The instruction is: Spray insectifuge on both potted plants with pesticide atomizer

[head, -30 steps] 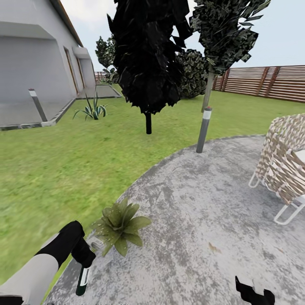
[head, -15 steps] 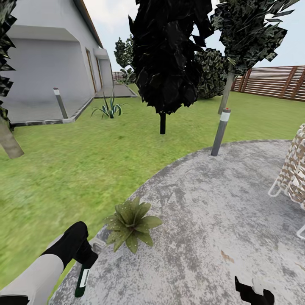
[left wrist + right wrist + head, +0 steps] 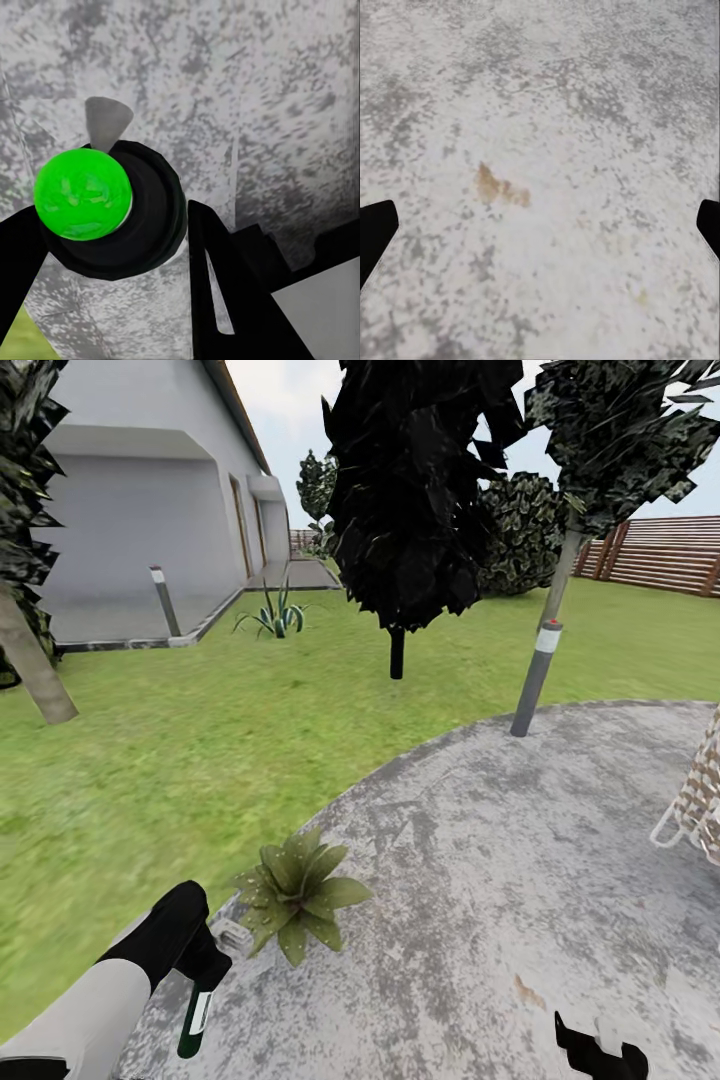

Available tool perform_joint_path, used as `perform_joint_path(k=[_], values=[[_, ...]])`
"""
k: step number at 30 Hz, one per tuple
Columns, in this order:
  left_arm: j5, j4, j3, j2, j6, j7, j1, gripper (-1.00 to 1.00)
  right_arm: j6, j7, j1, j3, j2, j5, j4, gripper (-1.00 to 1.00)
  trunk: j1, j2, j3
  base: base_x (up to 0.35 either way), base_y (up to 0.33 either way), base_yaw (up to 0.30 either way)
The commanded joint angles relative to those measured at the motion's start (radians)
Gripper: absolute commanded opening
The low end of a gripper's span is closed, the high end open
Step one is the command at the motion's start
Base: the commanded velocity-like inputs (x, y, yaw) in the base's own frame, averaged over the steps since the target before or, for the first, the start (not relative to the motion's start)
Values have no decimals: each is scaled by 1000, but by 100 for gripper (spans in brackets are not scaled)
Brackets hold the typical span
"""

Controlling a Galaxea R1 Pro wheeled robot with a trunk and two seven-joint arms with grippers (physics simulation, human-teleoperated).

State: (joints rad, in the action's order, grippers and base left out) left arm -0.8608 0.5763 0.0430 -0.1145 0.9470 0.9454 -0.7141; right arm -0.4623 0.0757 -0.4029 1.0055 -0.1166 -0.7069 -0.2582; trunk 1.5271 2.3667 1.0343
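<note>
Grey mottled paving (image 3: 520, 880) forms a round patio bounded by lawn (image 3: 200, 750), with a dark-leaved tree (image 3: 420, 490), a grey bollard (image 3: 537, 678), a slatted wooden fence (image 3: 660, 550) and a pale house wall (image 3: 130, 530) beyond.

The pick-up looks done: the left gripper (image 3: 205, 975) has its fingers clamped on the pesticide atomizer (image 3: 194, 1020), a slim dark-green cylinder with a pale label, hanging below the fingers over the patio edge. In the left wrist view the bottle (image 3: 120, 210) sits between the two black fingers (image 3: 225, 292), a glossy bright-green ball at its near end — whether that marks spraying I cannot tell.

One potted plant (image 3: 295, 895), a low rosette of pointed, speckled green leaves, stands just beside and ahead of the fingers; its pot is hidden by foliage. Whether it is coated already I cannot judge, and a second plant remains to be treated.

The right gripper (image 3: 600, 1055) hangs low over bare paving, its fingers (image 3: 376, 229) spread wide and holding nothing — a brownish stain (image 3: 499, 187) lies between them.
</note>
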Motion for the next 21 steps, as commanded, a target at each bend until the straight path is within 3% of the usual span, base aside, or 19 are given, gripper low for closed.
perform_joint_path(k=[1, 7, 13, 21], values=[[-7, 2, 3, -1, 4, 9, -1, -100, -4, 8, -1, 8, 0, -2, 0, 100, 0, 0, 1, 169, -254, 276], [-7, 3, 3, -1, 4, 9, -1, -100, -4, 8, -1, 8, 0, -2, 0, 100, 0, 0, 1, 67, -264, 262], [-7, 4, 1, -2, 4, 9, -1, -100, -4, 8, -1, 8, 0, -2, 0, 100, 0, 0, 1, 53, -271, 29], [-7, 4, 1, -2, 4, 9, -1, -100, -4, 8, -1, 8, 0, -2, 0, 100, 0, 0, 1, 94, -271, 249]])
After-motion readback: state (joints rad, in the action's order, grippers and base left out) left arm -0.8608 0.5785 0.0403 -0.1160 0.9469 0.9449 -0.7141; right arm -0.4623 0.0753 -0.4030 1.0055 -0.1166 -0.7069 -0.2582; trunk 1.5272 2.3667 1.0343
